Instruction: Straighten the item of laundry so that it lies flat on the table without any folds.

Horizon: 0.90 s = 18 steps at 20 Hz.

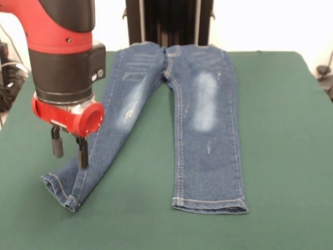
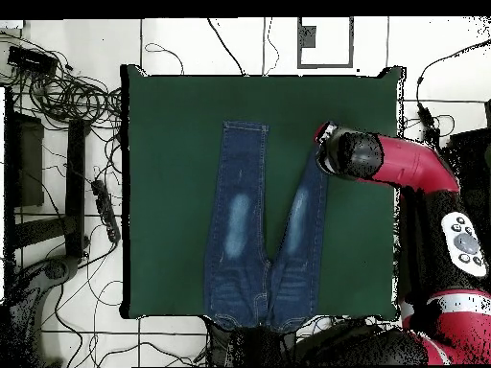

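A pair of blue jeans (image 1: 205, 130) lies face up on the green table (image 1: 281, 130), waistband at the far edge. One leg runs straight toward the near edge. The other slants out to the left and looks narrower, ending in a hem (image 1: 62, 190). My gripper (image 1: 69, 153) hangs open just above that slanted leg near its hem, with nothing between its fingers (image 1: 57, 146). In the overhead view the jeans (image 2: 235, 220) lie in the middle of the table (image 2: 163, 192). The arm's red and black wrist (image 2: 350, 153) covers the gripper beside the slanted leg's end.
The waistband (image 2: 259, 321) reaches slightly past the table edge on the robot's side. Cables (image 2: 67, 91) and a black stand (image 2: 24, 163) lie on the tiled floor beyond one side of the table. Bare green cloth surrounds the jeans.
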Each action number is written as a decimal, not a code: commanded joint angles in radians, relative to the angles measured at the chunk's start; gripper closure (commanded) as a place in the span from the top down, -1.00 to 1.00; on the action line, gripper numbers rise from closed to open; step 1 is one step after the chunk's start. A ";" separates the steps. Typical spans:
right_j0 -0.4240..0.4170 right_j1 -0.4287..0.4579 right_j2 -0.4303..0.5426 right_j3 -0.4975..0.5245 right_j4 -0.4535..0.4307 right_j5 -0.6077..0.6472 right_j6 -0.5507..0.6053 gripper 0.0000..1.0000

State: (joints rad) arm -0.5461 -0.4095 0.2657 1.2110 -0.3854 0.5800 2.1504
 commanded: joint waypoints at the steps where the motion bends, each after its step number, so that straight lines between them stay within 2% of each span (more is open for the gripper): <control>1: 0.063 0.124 0.076 -0.040 -0.017 -0.039 -0.045 1.00; 18: 0.108 0.156 0.064 -0.127 -0.003 -0.042 -0.021 1.00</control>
State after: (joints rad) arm -0.4946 -0.2679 0.2655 1.1156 -0.3888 0.5636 2.1504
